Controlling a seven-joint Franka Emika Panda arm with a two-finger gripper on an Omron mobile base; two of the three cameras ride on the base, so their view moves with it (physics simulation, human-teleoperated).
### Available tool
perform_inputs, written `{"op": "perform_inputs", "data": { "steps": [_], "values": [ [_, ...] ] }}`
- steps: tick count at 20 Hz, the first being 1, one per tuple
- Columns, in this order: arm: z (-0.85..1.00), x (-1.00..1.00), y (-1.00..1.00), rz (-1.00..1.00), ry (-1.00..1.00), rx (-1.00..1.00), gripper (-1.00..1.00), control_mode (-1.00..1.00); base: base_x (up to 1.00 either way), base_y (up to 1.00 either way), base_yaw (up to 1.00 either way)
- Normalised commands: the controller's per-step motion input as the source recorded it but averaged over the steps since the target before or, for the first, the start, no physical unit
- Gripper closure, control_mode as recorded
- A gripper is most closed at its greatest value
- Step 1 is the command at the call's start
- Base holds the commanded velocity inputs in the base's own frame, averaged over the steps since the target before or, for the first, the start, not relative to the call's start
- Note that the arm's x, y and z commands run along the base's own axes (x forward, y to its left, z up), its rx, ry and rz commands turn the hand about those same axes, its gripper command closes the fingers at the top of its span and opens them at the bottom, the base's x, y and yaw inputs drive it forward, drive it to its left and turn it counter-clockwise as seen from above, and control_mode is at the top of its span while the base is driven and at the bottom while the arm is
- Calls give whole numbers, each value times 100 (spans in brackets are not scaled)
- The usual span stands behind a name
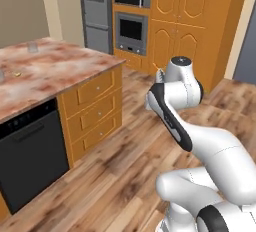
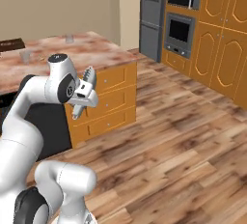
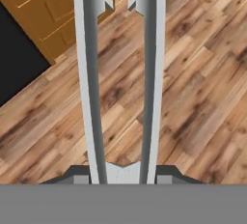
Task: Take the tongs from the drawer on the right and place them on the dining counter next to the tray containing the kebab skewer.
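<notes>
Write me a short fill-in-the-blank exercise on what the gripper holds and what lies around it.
1. The gripper is shut on the ____.
2. In the hand view the tongs hang over a floor of ____.
3. The dining counter stands on cabinets coloured ____.
4. The panel under the counter's near end is ____.

Missing words: tongs; wood; orange; black

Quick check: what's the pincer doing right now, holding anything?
Pincer: closed on the tongs, gripped at their joined end, arms pointing away over the wood floor.
</notes>
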Motion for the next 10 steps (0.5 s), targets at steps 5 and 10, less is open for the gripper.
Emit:
{"op": "perform_inputs", "data": {
  "steps": [5, 10],
  "values": [
    [0, 0, 0, 0, 0, 0, 100, 100, 54, -90, 14],
    [0, 0, 0, 0, 0, 0, 100, 100, 57, -81, 8]
  ]
}}
